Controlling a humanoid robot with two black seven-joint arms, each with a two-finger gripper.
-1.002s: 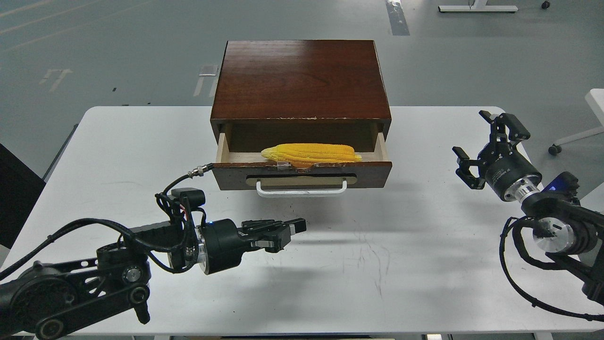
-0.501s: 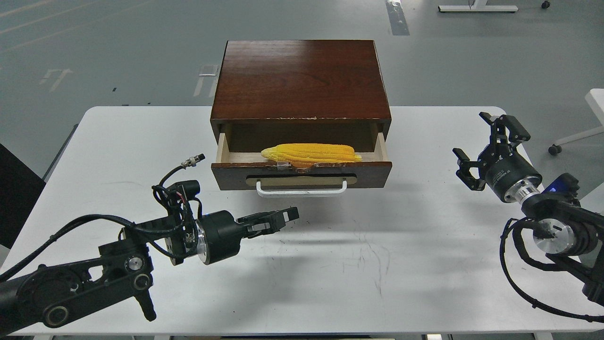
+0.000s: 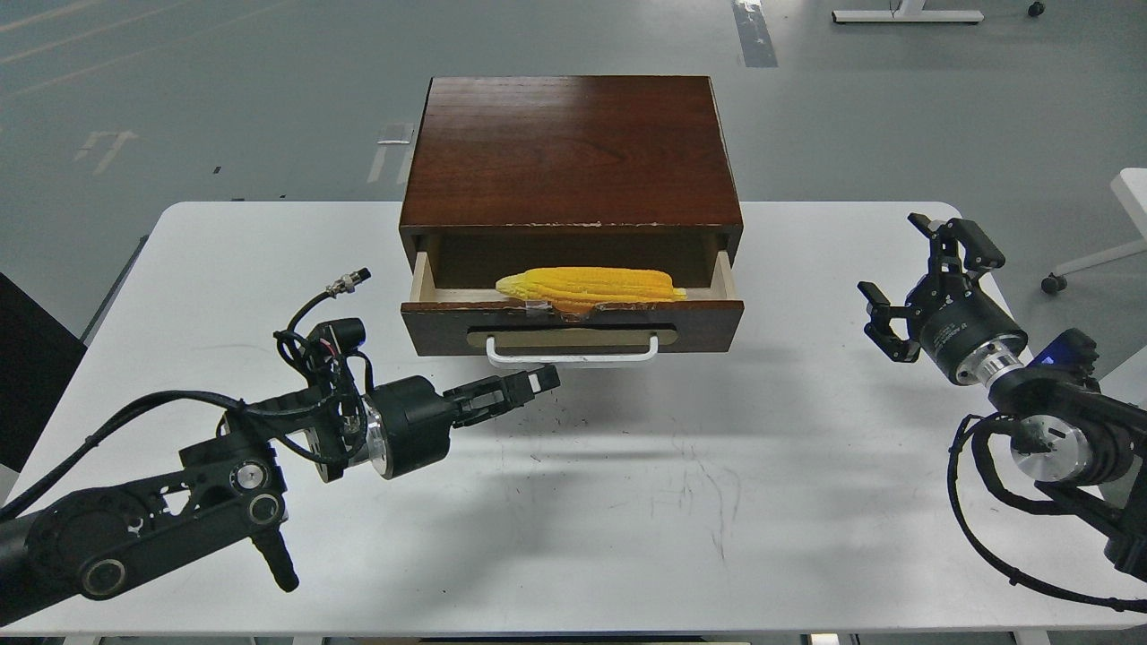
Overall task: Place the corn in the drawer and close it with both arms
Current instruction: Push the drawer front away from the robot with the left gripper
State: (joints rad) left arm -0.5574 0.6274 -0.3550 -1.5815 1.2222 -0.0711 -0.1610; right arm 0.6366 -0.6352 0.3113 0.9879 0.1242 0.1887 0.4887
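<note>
- The long yellow corn cob [image 3: 587, 285] lay lengthwise inside the partly open dark brown wooden drawer [image 3: 573, 324], its pale interior visible.
- My left gripper [image 3: 538, 380], fingers pressed together and empty, pointed at the white bar handle [image 3: 572, 355], just below it.
- My right gripper [image 3: 923, 273], fingers spread and empty, hovered well apart, above the white table [image 3: 681, 484].

The cabinet [image 3: 571, 152] stands on the surface [image 3: 627, 502], at its far middle. Its drawer [image 3: 572, 325] is pulled partly out, and the corn [image 3: 589, 285] lies crosswise in it. The left hand [image 3: 540, 382] hovers just before the drawer's handle [image 3: 572, 357], toward its left end. The right hand [image 3: 918, 273] sits well apart, right of the cabinet.
</note>
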